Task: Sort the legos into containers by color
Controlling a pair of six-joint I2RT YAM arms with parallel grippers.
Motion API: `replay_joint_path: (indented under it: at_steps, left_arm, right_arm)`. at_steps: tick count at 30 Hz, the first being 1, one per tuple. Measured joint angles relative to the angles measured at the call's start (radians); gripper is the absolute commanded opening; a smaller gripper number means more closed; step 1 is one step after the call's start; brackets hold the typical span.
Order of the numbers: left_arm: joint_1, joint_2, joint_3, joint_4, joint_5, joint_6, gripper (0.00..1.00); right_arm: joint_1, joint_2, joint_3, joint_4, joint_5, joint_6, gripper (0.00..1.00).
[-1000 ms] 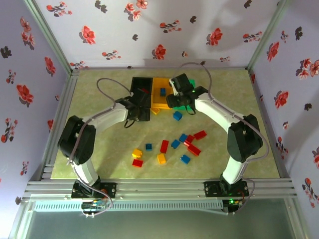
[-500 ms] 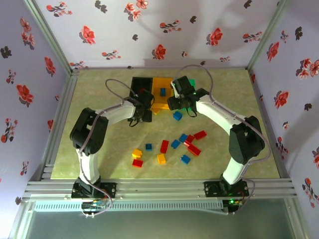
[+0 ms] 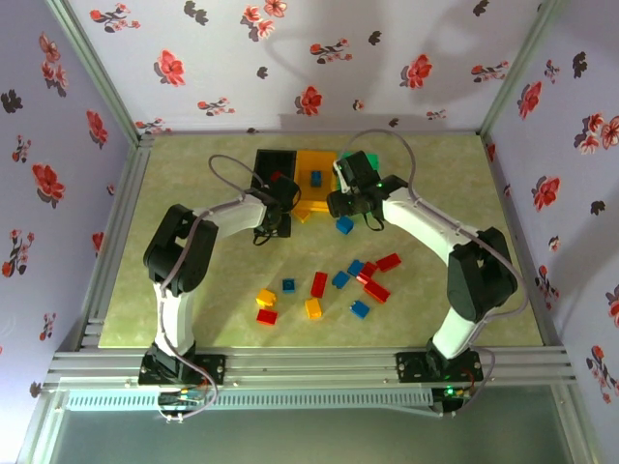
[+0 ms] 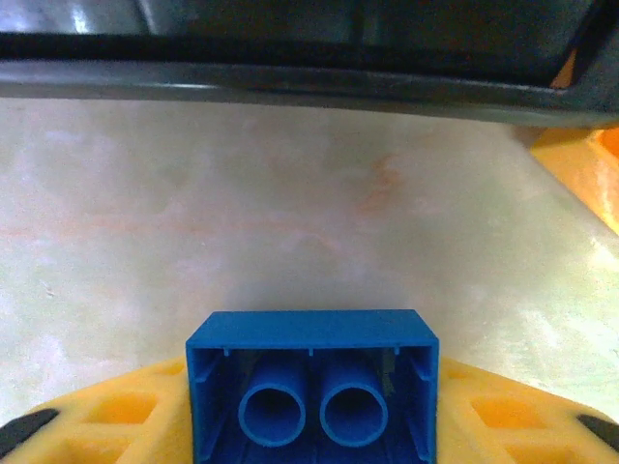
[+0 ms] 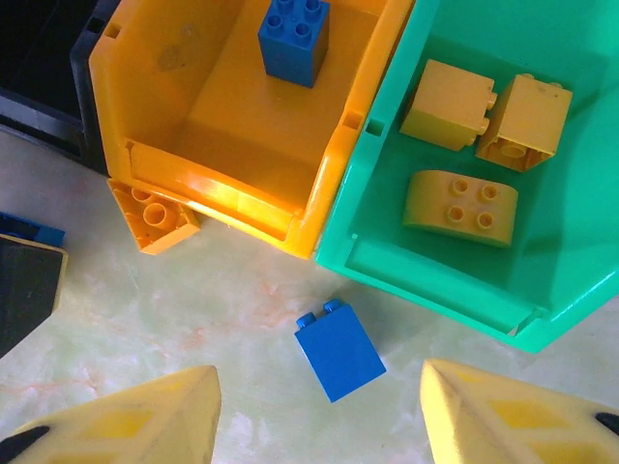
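My left gripper [image 4: 311, 387] is shut on a blue lego [image 4: 311, 358], its hollow underside facing the camera between the yellow fingers [image 4: 116, 411]. It sits low over the table just in front of the black container [image 4: 290, 82], which holds a red lego [image 3: 278, 177]. My right gripper [image 5: 319, 406] hangs open above another blue lego [image 5: 338, 350] lying on the table beside the green container [image 5: 571, 222], which holds three yellow legos [image 5: 455, 208]. The orange container [image 5: 242, 126] has one blue lego [image 5: 293, 39] inside. An orange lego [image 5: 153, 215] lies against its corner.
Several loose red, blue and yellow legos lie scattered on the near half of the table, among them a red one [image 3: 319, 283], a yellow one [image 3: 313, 308] and a blue one [image 3: 360, 309]. Flowered walls enclose the table on three sides.
My left arm has moved down toward the table and its jaws have closed on the blue lego. The right arm has barely shifted.
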Motion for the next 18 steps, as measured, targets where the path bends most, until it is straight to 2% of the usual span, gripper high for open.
replay_joint_path:
  at_steps: [10,18]
  left_arm:
    - [0.0,-0.059,0.007,-0.033,0.0,0.011,0.38]
    - [-0.003,-0.137,0.104,-0.056,0.0,0.052,0.37]
  right_arm:
    - [0.0,-0.006,-0.013,0.018,0.014,0.018,0.57]
    - [0.0,-0.017,-0.039,0.026,0.031,0.023,0.57]
